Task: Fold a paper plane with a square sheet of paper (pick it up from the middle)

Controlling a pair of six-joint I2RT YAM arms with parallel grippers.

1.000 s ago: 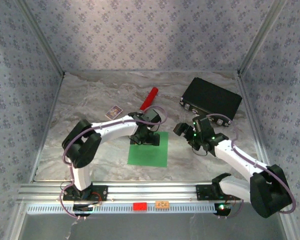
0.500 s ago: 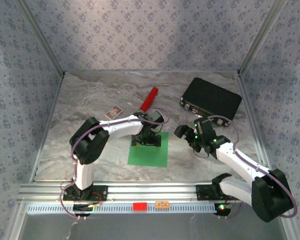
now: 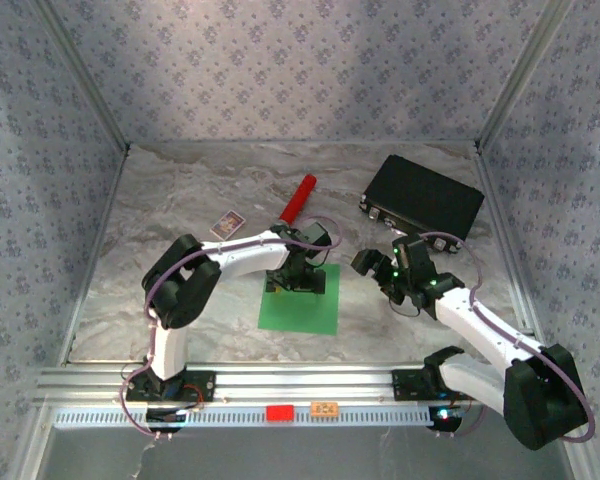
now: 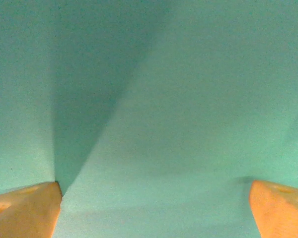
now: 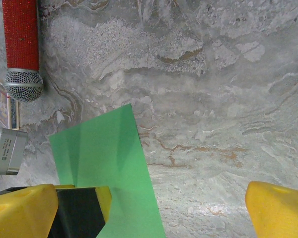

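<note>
- The thin, bright green square sheet of paper (image 3: pixel 300 308) lies flat on the grey marble table (image 3: pixel 180 210), at the lower centre of the top view.
- Our left gripper (image 3: pixel 298 283) stands over its upper part, orange fingers (image 4: pixel 25 208) spread wide, holding nothing.
- Our right gripper (image 3: pixel 375 270) hovers to the right of it, also spread and empty.
- We should press down mid-sheet, then pinch slowly so one ridge lifts.

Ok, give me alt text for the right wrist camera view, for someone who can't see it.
The right gripper, yellow fingers spread wide, hangs over a grey marble table with the green paper lying at lower left. A red cylinder with a mesh end lies at top left, a small card just below it at the left edge.
</note>
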